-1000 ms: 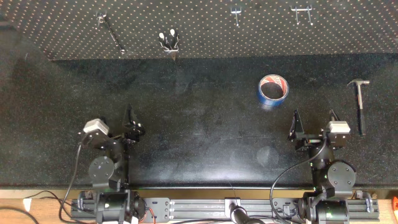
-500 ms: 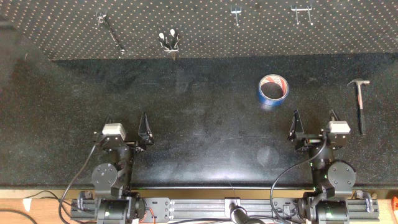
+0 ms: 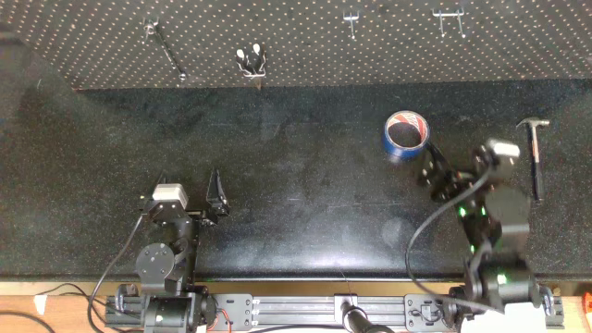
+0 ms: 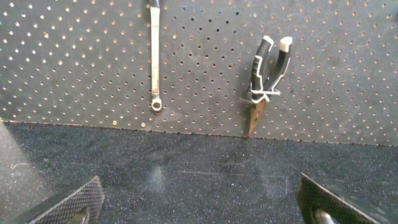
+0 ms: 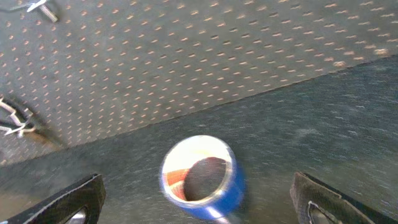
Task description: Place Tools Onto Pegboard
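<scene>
My left tool stood over the counter with its fingers spread and empty, facing the pegboard, where the wrench and the pliers hung. My right tool was also spread wide and held nothing, near the blue tape roll lying on the counter. The hammer lay on the counter farther right.
</scene>
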